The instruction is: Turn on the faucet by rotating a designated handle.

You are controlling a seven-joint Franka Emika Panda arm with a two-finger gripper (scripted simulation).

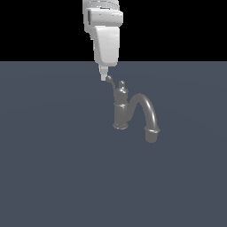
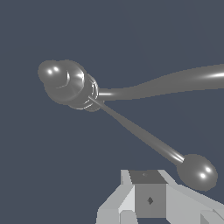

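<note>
The handle (image 2: 144,136) slants from the faucet (image 1: 121,111) on the floor, ball tip just beside the gripper (image 1: 107,79) — finger spread unclear, nothing held — a glancing push could slip off.

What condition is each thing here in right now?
faucet: upright on the floor, untouched on its body.
handle: sticking out from the faucet body, ball tip right beside the tool.
tool: hanging right beside the handle's tip; open or shut can't be told.
</note>
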